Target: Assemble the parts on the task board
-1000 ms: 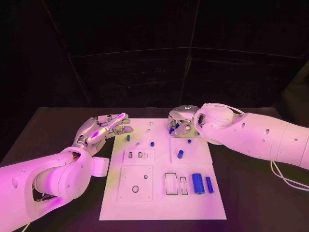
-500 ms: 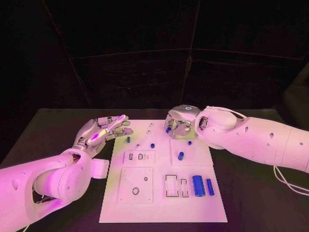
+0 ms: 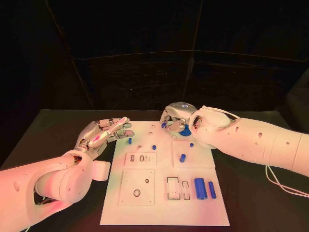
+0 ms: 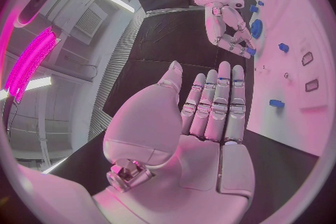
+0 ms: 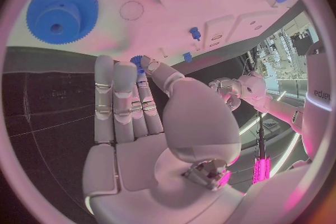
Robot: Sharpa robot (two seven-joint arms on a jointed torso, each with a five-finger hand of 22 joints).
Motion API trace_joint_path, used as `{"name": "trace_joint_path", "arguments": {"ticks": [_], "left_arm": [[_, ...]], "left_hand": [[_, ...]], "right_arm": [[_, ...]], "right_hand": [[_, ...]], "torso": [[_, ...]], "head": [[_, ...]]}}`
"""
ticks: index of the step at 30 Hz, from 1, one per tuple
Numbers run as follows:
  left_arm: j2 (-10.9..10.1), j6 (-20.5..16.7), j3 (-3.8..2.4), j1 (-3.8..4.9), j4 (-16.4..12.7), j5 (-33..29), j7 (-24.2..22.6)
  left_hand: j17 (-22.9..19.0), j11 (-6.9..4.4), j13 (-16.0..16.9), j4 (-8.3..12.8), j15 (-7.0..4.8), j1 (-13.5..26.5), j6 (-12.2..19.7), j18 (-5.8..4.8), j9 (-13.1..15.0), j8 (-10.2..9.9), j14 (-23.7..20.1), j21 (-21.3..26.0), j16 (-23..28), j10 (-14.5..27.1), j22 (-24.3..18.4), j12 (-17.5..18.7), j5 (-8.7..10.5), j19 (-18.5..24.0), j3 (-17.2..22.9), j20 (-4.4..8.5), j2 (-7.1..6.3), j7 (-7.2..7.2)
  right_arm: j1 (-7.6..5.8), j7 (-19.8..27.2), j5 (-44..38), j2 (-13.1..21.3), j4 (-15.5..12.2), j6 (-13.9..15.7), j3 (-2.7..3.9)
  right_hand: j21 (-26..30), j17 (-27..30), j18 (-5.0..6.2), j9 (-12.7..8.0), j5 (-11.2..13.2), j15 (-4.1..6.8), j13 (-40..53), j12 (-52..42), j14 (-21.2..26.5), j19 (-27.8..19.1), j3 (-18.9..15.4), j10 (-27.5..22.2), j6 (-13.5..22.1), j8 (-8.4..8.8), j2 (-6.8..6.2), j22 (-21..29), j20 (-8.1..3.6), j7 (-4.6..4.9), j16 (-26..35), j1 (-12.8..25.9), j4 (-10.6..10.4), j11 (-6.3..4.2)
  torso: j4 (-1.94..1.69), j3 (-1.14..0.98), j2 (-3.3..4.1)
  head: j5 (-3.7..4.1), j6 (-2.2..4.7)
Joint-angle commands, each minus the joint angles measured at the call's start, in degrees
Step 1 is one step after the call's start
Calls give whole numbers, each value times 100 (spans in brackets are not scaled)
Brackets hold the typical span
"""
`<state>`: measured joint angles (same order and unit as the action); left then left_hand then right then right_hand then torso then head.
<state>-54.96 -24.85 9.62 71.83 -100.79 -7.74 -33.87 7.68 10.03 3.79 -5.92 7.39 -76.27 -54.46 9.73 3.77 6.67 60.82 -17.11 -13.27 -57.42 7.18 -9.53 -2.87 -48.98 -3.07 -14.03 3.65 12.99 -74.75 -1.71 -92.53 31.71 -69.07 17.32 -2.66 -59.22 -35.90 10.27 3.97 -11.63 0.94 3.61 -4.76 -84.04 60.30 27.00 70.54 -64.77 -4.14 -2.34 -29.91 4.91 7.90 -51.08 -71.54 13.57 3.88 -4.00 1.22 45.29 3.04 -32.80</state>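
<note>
Light: pink wash on the task board [image 3: 165, 193], dark backdrop behind.
Source: magenta strip lamp glows overhead.
Distortion: wrist views bend edges.

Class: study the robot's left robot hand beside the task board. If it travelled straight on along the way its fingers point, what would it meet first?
Probably the right robot hand. In the left wrist view the left robot hand points its straight fingers across bare black table toward it, passing beside the task board. Depth is uncertain.
</note>
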Motion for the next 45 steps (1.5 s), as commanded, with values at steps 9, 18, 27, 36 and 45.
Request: {"name": "trace_joint_path", "arguments": {"ticks": [9, 18, 27, 36, 45], "left_arm": [[35, 111, -5, 9, 9, 52, 2], [63, 117, -5, 9, 34, 52, 8], [78, 121, -5, 9, 49, 52, 11], [76, 120, -5, 10, 59, 52, 13], [72, 120, -6, 12, 74, 52, 11]], "left_hand": [[5, 25, -7, 46, 26, -40, 9, 77, -7, -31, 12, 24, 49, 19, -9, 37, -11, -33, 4, -11, 14, 41], [5, 25, -7, 46, 26, -40, 9, 77, -7, -31, 12, 24, 49, 19, -9, 37, -11, -33, 4, -11, 14, 41], [5, 25, -7, 46, 26, -40, 9, 77, -7, -31, 12, 24, 49, 19, -9, 37, -11, -33, 4, -11, 14, 41], [5, 28, -7, 54, 28, -39, 12, 76, -7, -38, 11, 28, 59, 22, -13, 46, -11, -33, 4, -12, 16, 45], [5, 28, -7, 54, 28, -39, 12, 76, -7, -38, 11, 28, 59, 22, -13, 46, -11, -33, 4, -12, 16, 45]], "right_arm": [[-18, 18, 45, -352, 392, 233, 8], [-19, 60, 57, -530, 536, 187, 8], [-20, 48, 64, -629, 622, 42, 8], [-20, 45, 64, -645, 638, -109, 8], [-21, 71, 64, -658, 614, -160, 8]], "right_hand": [[-45, -36, 29, -12, 30, -3, 3, 50, -12, -49, 74, -47, 33, 36, -55, -20, 10, 33, -75, -5, -8, 36], [-57, -67, 29, -13, 29, -7, 4, 57, -12, -54, 93, -56, 43, 38, -65, -27, 13, 38, -109, -4, -17, 41], [-69, -86, 29, -13, 30, -12, 4, 64, -10, -60, 109, -67, 54, 40, -74, -33, 17, 43, -134, 2, -29, 47], [-87, -93, 29, -14, 35, -21, 3, 77, 0, -72, 128, -93, 77, 44, -104, -43, 26, 50, -159, 19, -52, 57], [-97, -101, 29, -15, 35, -26, 3, 84, 6, -80, 134, -108, 94, 46, -129, -48, 32, 53, -175, 34, -66, 62]], "torso": [[-42, 6, 40], [-38, 7, 46], [-39, 8, 53], [-36, 6, 60], [-45, 9, 66]], "head": [[-15, 16], [-23, 20], [-31, 9], [-37, 11], [-41, 6]]}}
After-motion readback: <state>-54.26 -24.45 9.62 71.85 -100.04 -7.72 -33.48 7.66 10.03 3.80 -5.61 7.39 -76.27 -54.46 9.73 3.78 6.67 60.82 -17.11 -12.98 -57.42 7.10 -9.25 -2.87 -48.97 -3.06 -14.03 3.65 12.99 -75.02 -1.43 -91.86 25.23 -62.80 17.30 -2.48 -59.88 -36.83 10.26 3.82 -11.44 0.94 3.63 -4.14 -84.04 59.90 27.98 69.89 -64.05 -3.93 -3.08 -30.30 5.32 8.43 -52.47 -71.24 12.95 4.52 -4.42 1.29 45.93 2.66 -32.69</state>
